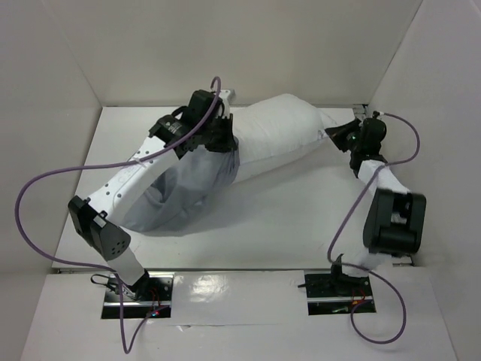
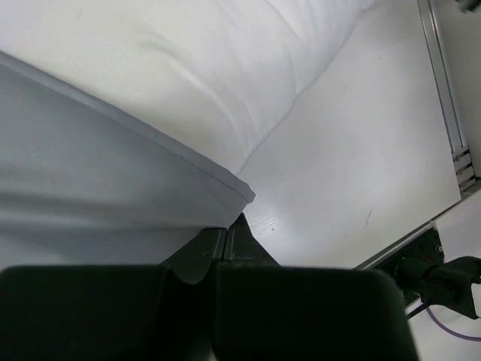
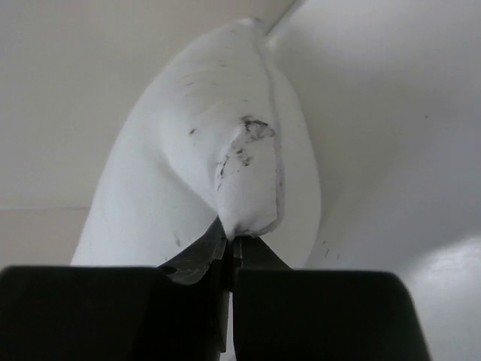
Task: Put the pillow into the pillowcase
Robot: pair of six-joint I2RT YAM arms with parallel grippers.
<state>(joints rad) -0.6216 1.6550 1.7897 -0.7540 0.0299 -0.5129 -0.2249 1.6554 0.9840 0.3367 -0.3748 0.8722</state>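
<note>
The plump white pillow (image 1: 282, 135) lies across the back of the table, its left end inside the mouth of the limp grey pillowcase (image 1: 176, 199). My left gripper (image 1: 218, 135) is shut on the hemmed edge of the pillowcase (image 2: 113, 173), holding it up against the pillow (image 2: 195, 68). My right gripper (image 1: 342, 138) is shut on the right corner of the pillow (image 3: 244, 188), whose fabric bunches between the jaws and carries dark smudges. The pillowcase's lower part drapes under my left arm toward the front left.
White walls close the workspace at the back and both sides. A metal rail (image 2: 443, 90) runs along the table's edge. Purple cables (image 1: 45, 180) loop from both arms. Both arm bases (image 1: 331, 289) sit at the near edge.
</note>
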